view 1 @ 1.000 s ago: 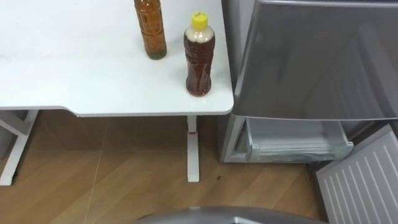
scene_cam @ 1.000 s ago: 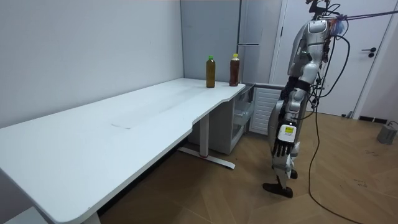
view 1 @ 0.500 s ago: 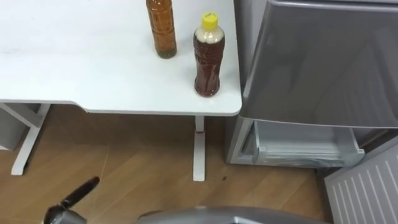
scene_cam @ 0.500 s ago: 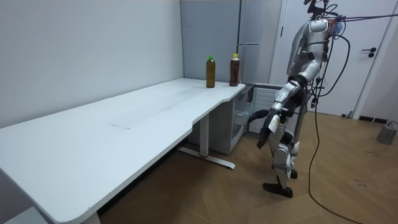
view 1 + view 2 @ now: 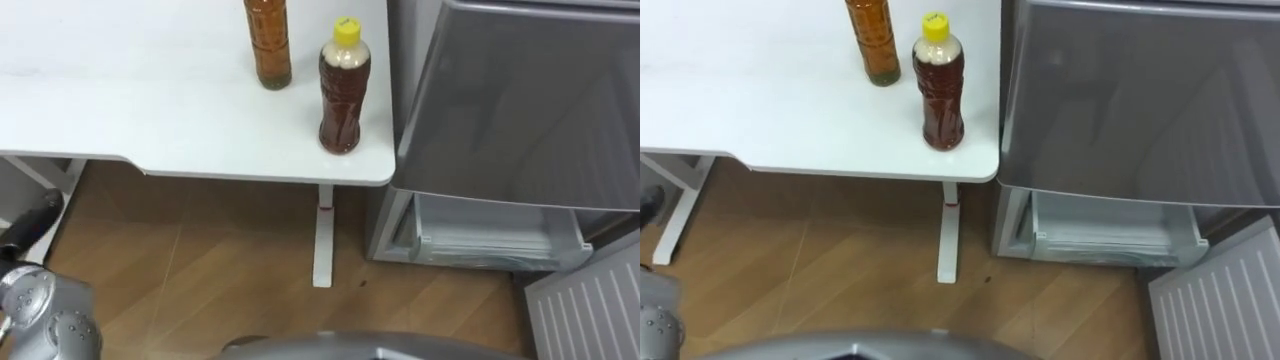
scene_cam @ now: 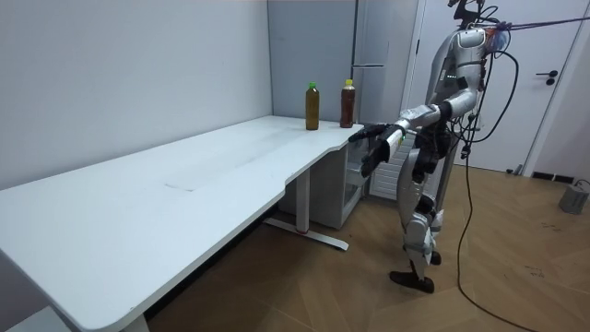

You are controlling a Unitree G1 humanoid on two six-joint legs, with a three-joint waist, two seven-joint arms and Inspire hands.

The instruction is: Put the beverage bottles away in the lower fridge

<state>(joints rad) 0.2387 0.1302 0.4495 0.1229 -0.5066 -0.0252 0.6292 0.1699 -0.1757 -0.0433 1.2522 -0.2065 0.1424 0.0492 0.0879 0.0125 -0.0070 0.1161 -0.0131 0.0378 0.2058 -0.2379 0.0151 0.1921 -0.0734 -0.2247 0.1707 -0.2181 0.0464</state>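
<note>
Off the table's [image 5: 120, 100] corner by the fridge [image 5: 520, 100], the robot stands with its left hand [image 5: 36, 215] raised toward the table, short of its front edge, fingers apart and gripping nothing. Both drinks stand upright on the table's corner next to the fridge: the yellow-capped bottle [image 5: 345, 90] near the front edge, the green-capped bottle [image 5: 268, 45] farther back to its left. Low on the fridge, the door [image 5: 590, 305] hangs open and a drawer [image 5: 495, 240] shows.
</note>
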